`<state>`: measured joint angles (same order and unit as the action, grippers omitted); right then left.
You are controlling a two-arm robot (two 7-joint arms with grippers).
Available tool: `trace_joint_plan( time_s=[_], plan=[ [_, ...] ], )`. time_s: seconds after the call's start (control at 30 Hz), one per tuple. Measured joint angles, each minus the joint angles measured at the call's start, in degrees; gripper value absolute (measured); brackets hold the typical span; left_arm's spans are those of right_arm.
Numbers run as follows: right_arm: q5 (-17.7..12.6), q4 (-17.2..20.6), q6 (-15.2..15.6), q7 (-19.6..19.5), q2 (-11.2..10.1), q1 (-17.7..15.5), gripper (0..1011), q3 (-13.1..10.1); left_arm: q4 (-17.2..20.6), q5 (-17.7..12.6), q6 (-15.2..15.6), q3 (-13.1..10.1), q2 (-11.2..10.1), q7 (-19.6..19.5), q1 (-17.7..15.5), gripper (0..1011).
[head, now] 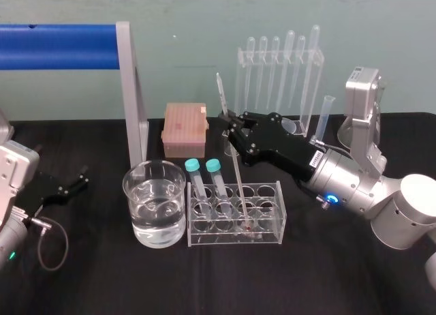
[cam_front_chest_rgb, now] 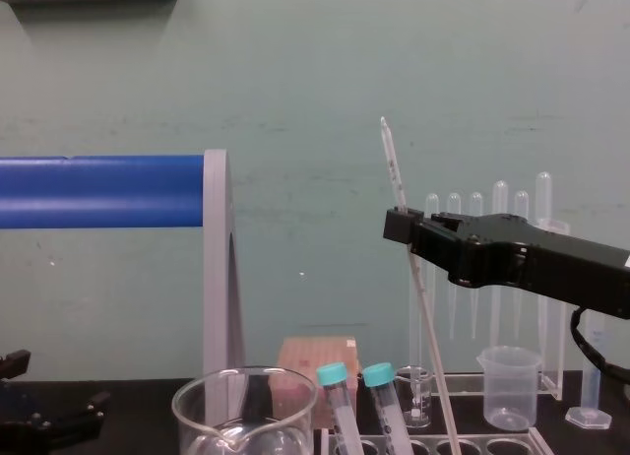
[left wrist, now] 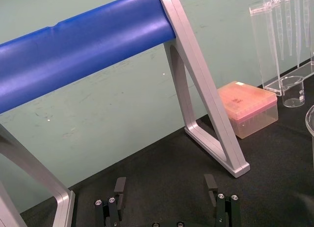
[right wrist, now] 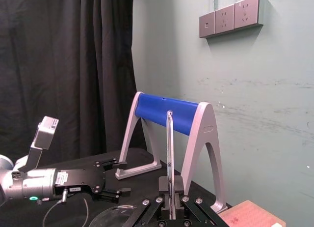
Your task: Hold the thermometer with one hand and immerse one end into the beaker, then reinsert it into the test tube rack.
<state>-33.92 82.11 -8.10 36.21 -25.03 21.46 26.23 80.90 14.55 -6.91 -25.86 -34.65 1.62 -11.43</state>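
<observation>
The black tabletop [head: 102,281] carries everything. The right gripper [head: 228,122] hangs above the back of the test tube rack [head: 235,238], jaws clamped on the thermometer [head: 236,170]. The left gripper [head: 83,176] lies far left, jaws spread and empty. The beaker [head: 133,192] stands just left of the rack. The tilted thermometer's lower end sits in a rack hole.

The head view looks forward and steeply down on the black worktop [head: 320,281], with the beaker [head: 154,202] and test tube rack [head: 235,219] close below it. The chest view sits lower and faces level toward the green wall [cam_front_chest_rgb: 295,81], sharing those two and the blue bar [cam_front_chest_rgb: 98,191]. The left wrist view, low over the worktop, faces that bar closely. The right wrist view looks out along the right hand [right wrist: 170,186] to the same bar.
</observation>
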Motion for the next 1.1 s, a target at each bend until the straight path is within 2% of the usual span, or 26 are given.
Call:
trace_joint_plan(
  time_s=[0.3, 0.43, 0.53, 0.57, 0.67, 0.7, 0.73, 0.8, 0.93, 0.97, 1.03, 1.1],
  plan=[
    [-0.1, 0.1, 0.0, 0.0, -0.1, 0.0, 91, 0.0, 0.0, 0.0, 0.0, 0.0, 0.0, 0.0, 0.0, 1008],
    [-0.2, 0.1, 0.0, 0.0, -0.1, -0.1, 231, 0.0, 0.0, 0.0, 0.0, 0.0, 0.0, 0.0, 0.0, 1008],
    [-0.2, 0.1, 0.0, 0.0, -0.1, -0.1, 287, 0.0, 0.0, 0.0, 0.0, 0.0, 0.0, 0.0, 0.0, 1008],
    [-0.2, 0.1, 0.0, 0.0, -0.1, -0.1, 346, -0.1, 0.0, 0.0, 0.0, 0.0, 0.0, 0.0, 0.0, 1008],
    [-0.2, 0.1, 0.0, 0.0, -0.1, -0.1, 425, -0.1, 0.0, 0.0, 0.0, 0.0, 0.0, 0.0, 0.0, 1008],
    [-0.2, 0.1, 0.0, 0.0, -0.1, -0.1, 486, -0.1, 0.0, 0.0, 0.0, 0.0, 0.0, 0.0, 0.0, 1008],
    [-0.2, 0.1, 0.0, 0.0, -0.1, -0.1, 486, -0.1, 0.0, 0.0, 0.0, 0.0, 0.0, 0.0, 0.0, 1008],
    [-0.2, 0.1, 0.1, 0.0, -0.1, -0.1, 548, -0.1, 0.0, 0.0, 0.0, 0.0, 0.0, 0.0, 0.0, 1008],
    [-0.2, 0.2, 0.1, 0.0, -0.1, -0.1, 706, -0.1, 0.0, 0.0, 0.0, 0.0, 0.0, 0.0, 0.0, 1008],
    [-0.2, 0.2, 0.1, 0.0, -0.1, -0.1, 706, -0.1, 0.0, 0.0, 0.0, 0.0, 0.0, 0.0, 0.0, 1008],
    [-0.3, 0.2, 0.1, 0.0, -0.1, -0.1, 821, -0.1, 0.0, 0.0, 0.0, 0.0, 0.0, 0.0, 0.0, 1008],
    [-0.3, 0.2, 0.1, 0.0, -0.1, -0.1, 853, -0.1, 0.0, 0.0, 0.0, 0.0, 0.0, 0.0, 0.0, 1008]
  ],
)
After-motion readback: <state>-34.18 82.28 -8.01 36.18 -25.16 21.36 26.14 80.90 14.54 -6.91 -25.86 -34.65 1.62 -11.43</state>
